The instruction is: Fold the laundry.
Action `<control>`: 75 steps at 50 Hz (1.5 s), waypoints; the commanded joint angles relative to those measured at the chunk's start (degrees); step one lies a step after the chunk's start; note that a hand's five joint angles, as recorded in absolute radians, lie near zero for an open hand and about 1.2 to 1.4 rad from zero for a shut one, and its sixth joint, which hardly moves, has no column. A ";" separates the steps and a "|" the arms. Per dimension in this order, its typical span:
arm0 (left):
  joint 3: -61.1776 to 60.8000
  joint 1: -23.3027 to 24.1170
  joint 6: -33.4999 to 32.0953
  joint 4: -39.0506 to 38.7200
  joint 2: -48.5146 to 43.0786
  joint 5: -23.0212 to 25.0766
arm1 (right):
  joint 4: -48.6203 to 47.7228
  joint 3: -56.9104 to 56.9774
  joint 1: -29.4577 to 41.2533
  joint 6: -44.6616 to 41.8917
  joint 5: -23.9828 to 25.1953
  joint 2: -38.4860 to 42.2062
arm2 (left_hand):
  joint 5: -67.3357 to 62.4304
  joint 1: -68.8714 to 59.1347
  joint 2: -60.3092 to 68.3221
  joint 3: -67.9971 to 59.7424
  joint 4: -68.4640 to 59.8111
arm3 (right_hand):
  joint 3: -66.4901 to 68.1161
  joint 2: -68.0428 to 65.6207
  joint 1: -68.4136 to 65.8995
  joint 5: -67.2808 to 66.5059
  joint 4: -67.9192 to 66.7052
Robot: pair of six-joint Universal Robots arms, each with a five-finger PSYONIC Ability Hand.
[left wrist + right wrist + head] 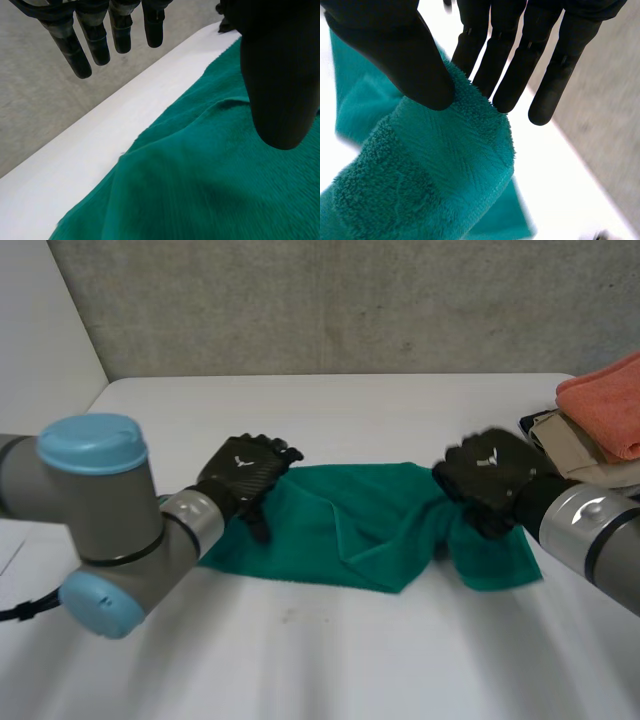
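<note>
Two hands meet one green towel (pixel 370 525) near the middle of the white table (pixel 350 410). The right hand (pixel 490 475) pinches its right end between thumb and straight fingers. The left hand (pixel 245 475) hovers at its left end, fingers straight and spread, thumb above the cloth.

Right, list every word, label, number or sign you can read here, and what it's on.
No readable words or numbers anywhere.
left hand: a small white V-like mark on its back, not letters.
right hand: the same kind of mark, blurred.
green towel: no label seen.
</note>
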State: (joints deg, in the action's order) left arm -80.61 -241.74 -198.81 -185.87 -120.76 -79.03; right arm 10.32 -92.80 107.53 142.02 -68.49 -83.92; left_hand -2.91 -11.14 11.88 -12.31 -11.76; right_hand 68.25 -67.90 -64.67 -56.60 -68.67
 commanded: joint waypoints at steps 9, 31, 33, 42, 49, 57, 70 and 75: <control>17.23 5.48 -0.96 7.01 -15.37 -0.15 | 0.31 3.85 0.49 6.16 11.00 -19.70 | 2.91 1.14 -1.88 2.31 1.76 | 11.75 -12.10 -15.33 -13.40 -11.33; 16.89 -1.02 0.00 -17.41 0.96 -14.49 | -11.09 13.95 -5.15 4.66 1.18 5.60 | -67.09 -68.86 68.12 -67.69 -68.24 | 11.75 -12.10 -15.33 -13.40 -11.33; 15.22 -1.37 0.44 -18.12 2.81 -12.55 | -17.15 15.98 -3.12 7.21 -2.87 8.24 | -67.09 -68.86 68.12 -67.69 -68.24 | 11.75 -12.10 -15.33 -13.40 -11.33; 1.78 -0.84 -1.40 -17.94 1.68 -17.90 | -28.16 10.89 -1.45 13.28 -1.65 16.41 | -67.09 -68.86 68.12 -67.69 -68.24 | 11.75 -12.10 -15.33 -13.40 -11.33; -8.24 0.83 -3.69 -20.05 -4.56 -18.52 | -28.87 4.47 -0.92 9.42 -1.39 25.55 | -49.31 -51.08 50.34 -49.91 -50.46 | 11.75 -12.10 -15.33 -13.40 -11.33; -12.55 1.97 -4.92 -18.74 0.34 -18.52 | -22.28 5.52 -0.22 0.80 -3.32 26.45 | -15.33 -17.10 16.36 -15.93 -16.48 | 5.57 -5.91 -9.15 -7.21 -5.14; -12.56 -7.68 -2.02 6.99 19.33 -11.69 | -1.91 11.13 -1.45 10.90 -3.14 15.72 | 2.70 0.93 -1.67 2.10 1.55 | -56.56 56.21 52.98 54.91 56.98; -11.33 -13.58 -1.31 13.42 20.13 -6.23 | 7.33 16.32 -2.68 12.49 -3.06 15.89 | 0.35 -1.42 0.68 -0.25 -0.80 | -56.57 56.22 52.99 54.92 56.99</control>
State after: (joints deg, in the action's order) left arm -93.54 -248.71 -201.20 -180.50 -102.03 -91.40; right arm 7.81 -81.85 106.26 152.34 -71.76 -68.02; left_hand -3.12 -12.25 12.14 -12.67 -12.01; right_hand 13.46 -13.92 -14.80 -2.98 -14.12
